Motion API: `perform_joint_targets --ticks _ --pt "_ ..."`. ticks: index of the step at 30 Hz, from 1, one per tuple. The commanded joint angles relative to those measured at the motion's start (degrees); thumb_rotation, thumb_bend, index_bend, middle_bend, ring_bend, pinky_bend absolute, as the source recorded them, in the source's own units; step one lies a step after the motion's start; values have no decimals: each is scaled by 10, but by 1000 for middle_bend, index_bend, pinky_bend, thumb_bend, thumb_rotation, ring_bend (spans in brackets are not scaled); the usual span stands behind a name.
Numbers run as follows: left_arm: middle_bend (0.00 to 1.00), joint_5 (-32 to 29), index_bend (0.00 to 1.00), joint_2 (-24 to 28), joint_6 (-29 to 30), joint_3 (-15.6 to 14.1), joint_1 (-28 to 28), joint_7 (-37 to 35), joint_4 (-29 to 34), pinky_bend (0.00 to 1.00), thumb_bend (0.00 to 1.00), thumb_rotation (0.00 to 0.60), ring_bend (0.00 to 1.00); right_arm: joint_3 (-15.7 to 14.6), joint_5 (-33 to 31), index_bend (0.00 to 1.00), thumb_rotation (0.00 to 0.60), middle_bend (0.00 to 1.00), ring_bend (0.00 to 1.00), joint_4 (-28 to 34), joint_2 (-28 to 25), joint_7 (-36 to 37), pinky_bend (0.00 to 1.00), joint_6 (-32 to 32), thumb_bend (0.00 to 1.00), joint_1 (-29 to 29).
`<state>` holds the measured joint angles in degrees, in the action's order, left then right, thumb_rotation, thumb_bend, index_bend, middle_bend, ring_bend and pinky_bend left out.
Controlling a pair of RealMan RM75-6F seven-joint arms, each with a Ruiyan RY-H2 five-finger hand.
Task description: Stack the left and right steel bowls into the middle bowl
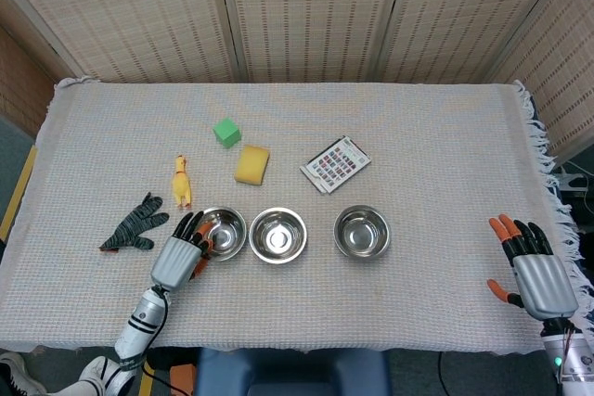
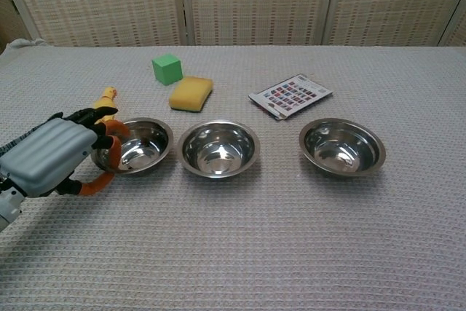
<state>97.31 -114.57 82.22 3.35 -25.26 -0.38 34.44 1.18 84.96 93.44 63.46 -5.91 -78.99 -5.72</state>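
At the near left of the tabletop (image 1: pixel 445 136), the left hand (image 1: pixel 178 255) is at the rim of the left bowl (image 1: pixel 223 232), fingers (image 2: pixel 109 130) apart and curling over its edge, not yet plainly clamped. The first pickup looks under way: next, pinch the rim, lift and nest it in the middle bowl (image 1: pixel 277 235) just beside. The right bowl (image 1: pixel 362 231) waits apart; the right hand (image 1: pixel 536 274) rests spread and empty.

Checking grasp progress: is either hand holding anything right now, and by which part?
Nothing is clearly held. The left hand is at the left steel bowl's near-left rim, grip unconfirmed. The right hand is open.
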Motion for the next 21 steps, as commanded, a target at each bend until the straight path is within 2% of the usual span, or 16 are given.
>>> perform_joint_targets --ticks 1,5,10,14,21 --pt "351 6 804 -47 60 2 -12 -74 -67 157 490 600 140 0 -2 0 600 0 0 0 0 -1 0 1 118 0" --pt "374 4 837 -61 107 7 -17 -88 -97 168 565 600 158 -1 -1 0 600 0 0 3 -1 -2 0 2 118 0" --pt "379 0 834 -57 132 12 -31 -99 -72 173 580 600 158 -3 1 0 600 0 0 5 -2 1 0 4 118 -1" --pt "375 10 832 -59 119 6 -60 -72 -27 174 581 600 158 -3 4 0 600 0 0 7 -5 7 0 4 118 -2" --pt "364 20 819 -75 39 0 -120 15 45 174 581 600 158 -4 14 0 600 0 0 9 -12 23 0 -9 118 2"
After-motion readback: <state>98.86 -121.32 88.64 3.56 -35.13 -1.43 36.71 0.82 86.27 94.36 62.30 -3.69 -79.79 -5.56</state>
